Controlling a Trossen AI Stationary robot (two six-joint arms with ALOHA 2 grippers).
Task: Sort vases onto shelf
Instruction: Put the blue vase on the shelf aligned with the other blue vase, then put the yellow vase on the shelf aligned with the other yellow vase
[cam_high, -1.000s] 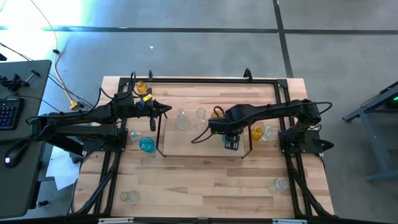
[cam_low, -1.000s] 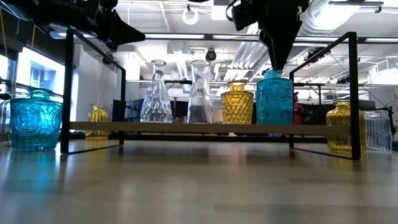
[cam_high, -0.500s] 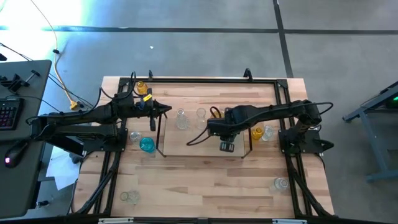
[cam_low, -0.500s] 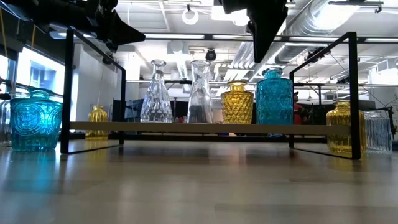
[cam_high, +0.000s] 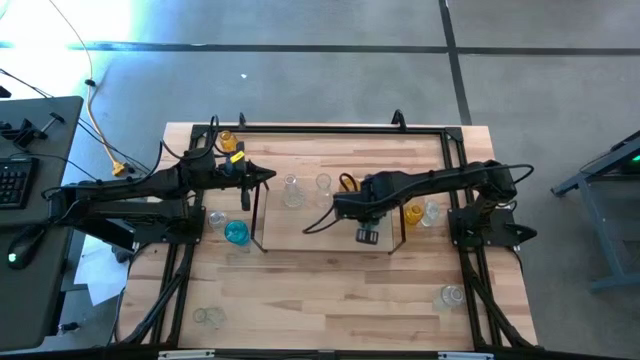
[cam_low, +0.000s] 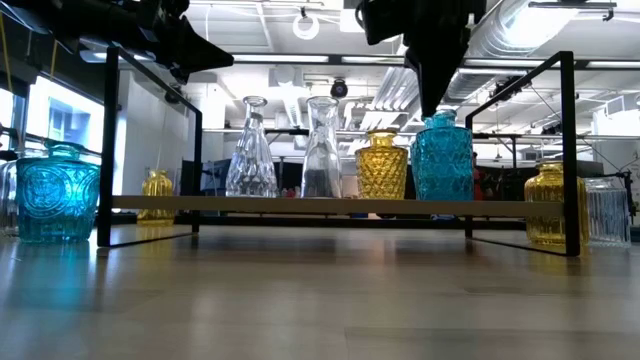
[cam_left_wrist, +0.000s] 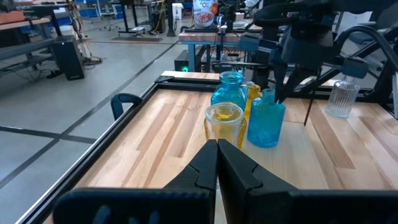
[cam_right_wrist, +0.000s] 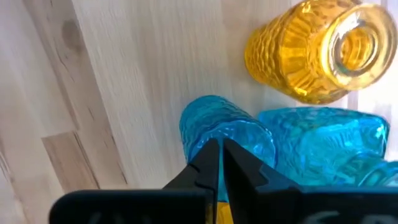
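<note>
A turquoise vase (cam_low: 441, 158) stands on the shelf (cam_low: 320, 207) near its right end, beside an amber vase (cam_low: 381, 165). The right gripper (cam_low: 433, 100) hovers above its neck, fingers closed and empty. The left gripper (cam_high: 268, 177) waits, closed. Glass looks rigid, slick, breakable; the narrow neck seems the best hold.

The left gripper (cam_left_wrist: 217, 163) shows at 6 o'clock, fingers pressed together. At centre stands an amber vase (cam_left_wrist: 224, 124); a turquoise vase (cam_left_wrist: 266, 124) stands just beside it at 3 o'clock, under the right gripper (cam_left_wrist: 281, 93). A clear vase (cam_left_wrist: 343, 98) stands at 2 o'clock.
</note>
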